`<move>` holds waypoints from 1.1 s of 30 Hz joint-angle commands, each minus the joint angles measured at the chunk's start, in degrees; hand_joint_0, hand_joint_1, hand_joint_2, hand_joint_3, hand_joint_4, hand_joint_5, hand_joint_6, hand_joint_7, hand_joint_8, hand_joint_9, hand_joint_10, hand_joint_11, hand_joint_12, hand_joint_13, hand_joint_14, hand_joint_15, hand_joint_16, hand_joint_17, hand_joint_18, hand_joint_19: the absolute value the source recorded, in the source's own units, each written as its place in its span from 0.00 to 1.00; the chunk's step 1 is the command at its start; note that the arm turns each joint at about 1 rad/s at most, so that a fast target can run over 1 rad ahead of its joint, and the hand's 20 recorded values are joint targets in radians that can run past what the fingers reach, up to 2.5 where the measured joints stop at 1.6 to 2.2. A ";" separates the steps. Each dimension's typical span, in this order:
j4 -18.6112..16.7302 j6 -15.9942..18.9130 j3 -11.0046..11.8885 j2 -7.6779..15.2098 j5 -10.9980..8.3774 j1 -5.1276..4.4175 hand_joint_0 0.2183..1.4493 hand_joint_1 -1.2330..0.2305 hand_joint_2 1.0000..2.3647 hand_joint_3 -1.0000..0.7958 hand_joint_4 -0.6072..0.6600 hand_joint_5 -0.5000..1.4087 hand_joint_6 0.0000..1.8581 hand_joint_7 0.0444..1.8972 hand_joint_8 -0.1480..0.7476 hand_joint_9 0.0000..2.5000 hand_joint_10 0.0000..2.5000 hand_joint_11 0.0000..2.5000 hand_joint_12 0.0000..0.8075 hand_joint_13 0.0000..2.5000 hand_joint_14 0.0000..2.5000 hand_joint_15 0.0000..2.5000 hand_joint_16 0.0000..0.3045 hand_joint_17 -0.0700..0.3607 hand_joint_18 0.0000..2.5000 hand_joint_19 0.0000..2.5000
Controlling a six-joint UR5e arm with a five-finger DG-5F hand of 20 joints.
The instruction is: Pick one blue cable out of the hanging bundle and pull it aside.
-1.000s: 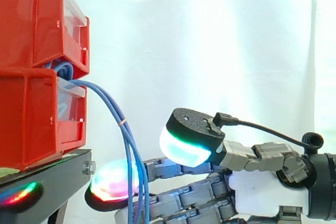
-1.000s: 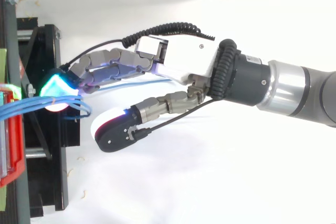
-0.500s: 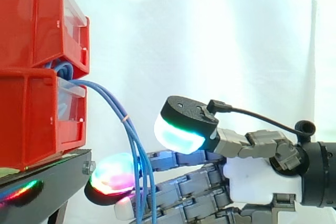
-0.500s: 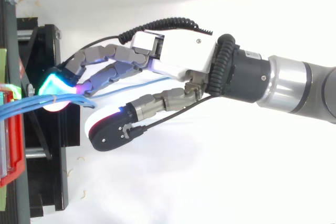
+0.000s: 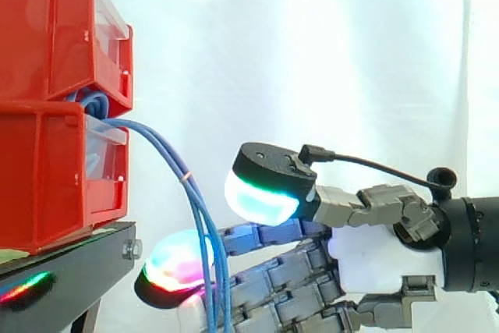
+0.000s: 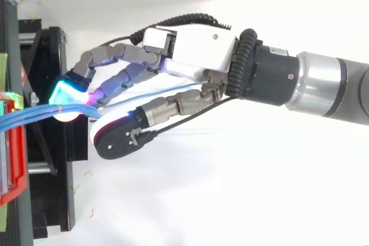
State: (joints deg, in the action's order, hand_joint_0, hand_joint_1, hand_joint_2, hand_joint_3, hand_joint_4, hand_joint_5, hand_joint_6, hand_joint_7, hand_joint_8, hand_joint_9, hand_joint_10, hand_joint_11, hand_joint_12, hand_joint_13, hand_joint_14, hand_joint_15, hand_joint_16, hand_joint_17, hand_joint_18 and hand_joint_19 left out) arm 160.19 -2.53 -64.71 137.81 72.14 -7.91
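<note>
Between the two stacked red plastic bins [image 5: 54,107], a bundle of thin blue cables [image 5: 185,181] is led out and hangs down just past the edge of the black metal stand [image 5: 78,259]. From the right, the robot's grey-and-white hand [image 5: 382,267] is reached in low. Its long fingers [image 5: 273,290] are stretched almost straight behind the hanging strands, with one glowing fingertip pad [image 5: 175,267] just beyond the bundle. The thumb pad [image 5: 261,196], lit cyan and green, is held above and apart from the cables, so nothing is judged to be clamped: the hand is spread, not closed.

Seen from above, the cables [image 6: 34,113] are met by the fingertips [image 6: 66,91] near the stand, and the thumb [image 6: 115,135] lies to one side.

The step in hand is judged to be singling out one strand. It is best done by a fingertip being slipped between one cable and its neighbours, and the thumb being brought down only once a single strand lies against the pad. A slow sideways pull is advised, lest the whole bundle be dragged.
</note>
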 commanded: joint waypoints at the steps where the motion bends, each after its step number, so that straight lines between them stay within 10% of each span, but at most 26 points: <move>1: 0.39 0.07 0.99 0.00 0.46 0.17 0.26 0.37 0.00 0.28 0.65 0.25 0.27 0.50 0.38 0.29 0.00 0.03 0.39 0.25 0.01 0.16 0.15 0.40 0.16 0.22; 20: 6.10 -0.37 4.24 -0.09 1.95 0.79 0.29 0.33 0.00 0.31 0.56 0.26 0.27 0.69 0.38 0.30 0.00 0.04 0.38 0.25 0.01 0.16 0.15 0.40 0.17 0.22; 33: 7.68 -0.89 4.24 -1.76 1.87 0.88 0.25 0.35 0.00 0.28 0.58 0.25 0.37 0.50 0.40 0.33 0.00 0.05 0.40 0.27 0.01 0.16 0.15 0.41 0.19 0.22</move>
State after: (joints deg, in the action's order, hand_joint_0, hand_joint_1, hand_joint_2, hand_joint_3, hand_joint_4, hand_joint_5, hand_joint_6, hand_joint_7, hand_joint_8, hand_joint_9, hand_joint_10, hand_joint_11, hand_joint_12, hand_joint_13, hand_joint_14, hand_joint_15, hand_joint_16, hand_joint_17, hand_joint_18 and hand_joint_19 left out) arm 167.05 -3.18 -60.44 136.68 74.03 -7.04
